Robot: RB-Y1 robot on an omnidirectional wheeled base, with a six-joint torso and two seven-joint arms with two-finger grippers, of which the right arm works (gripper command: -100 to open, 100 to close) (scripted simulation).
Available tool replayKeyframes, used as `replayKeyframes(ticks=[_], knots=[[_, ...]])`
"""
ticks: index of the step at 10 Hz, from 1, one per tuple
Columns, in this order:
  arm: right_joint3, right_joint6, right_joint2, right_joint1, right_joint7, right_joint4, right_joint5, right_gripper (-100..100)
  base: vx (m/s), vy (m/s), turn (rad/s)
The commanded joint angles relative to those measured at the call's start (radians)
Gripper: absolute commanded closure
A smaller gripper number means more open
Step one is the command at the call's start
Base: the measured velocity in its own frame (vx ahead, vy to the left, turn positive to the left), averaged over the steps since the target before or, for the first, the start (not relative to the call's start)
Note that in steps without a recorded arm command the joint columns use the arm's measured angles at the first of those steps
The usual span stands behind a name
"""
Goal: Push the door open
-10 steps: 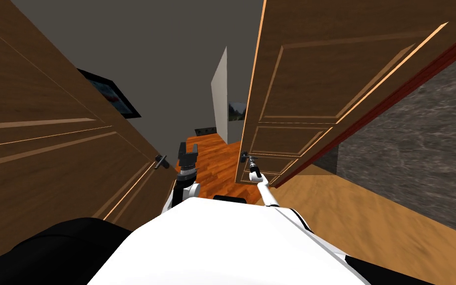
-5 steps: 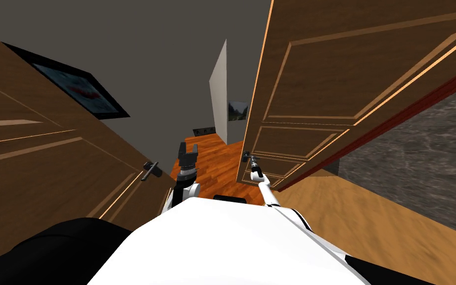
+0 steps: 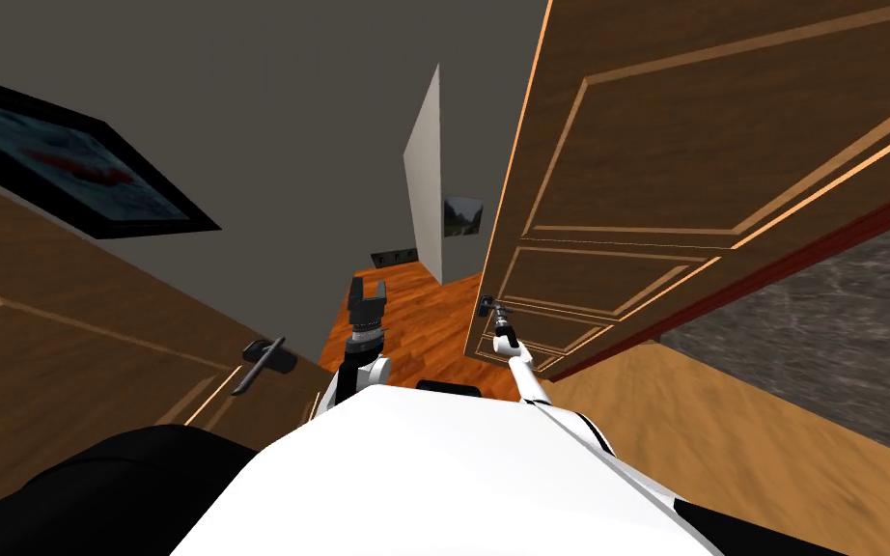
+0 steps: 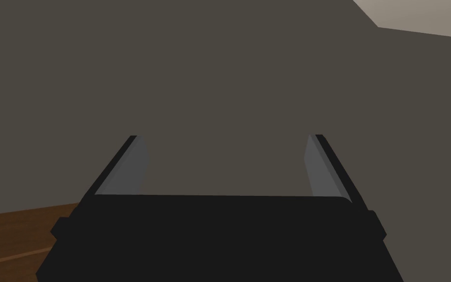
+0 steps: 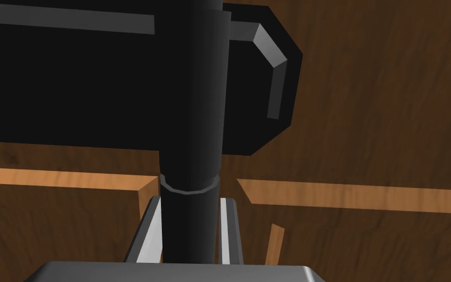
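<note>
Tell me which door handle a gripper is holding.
The right door's handle: the right gripper is shut on its dark lever. The left door's handle hangs free; the left gripper is open.

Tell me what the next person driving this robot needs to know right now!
Right hand: shut on the dark door handle of the brown door on my right.
Left hand: open, holding nothing, raised in the gap between the two doors.
The left-side door has its own dark lever, untouched.
Done: handle gripped; the brown door stands partly open, with wooden floor showing through the gap.
Left: probably push it wider until the way is open.
</note>
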Motion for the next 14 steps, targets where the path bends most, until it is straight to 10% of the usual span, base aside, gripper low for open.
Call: replayKeyframes(ticks=[1, 14], knots=[[-0.031, -0.008, -0.011, -0.007, 0.01, 0.008, -0.005, 100, 0.202, 0.104, -0.06], [-0.173, -0.014, -0.04, -0.004, 0.049, 0.024, -0.034, 100, 0.177, 0.097, -0.07]])
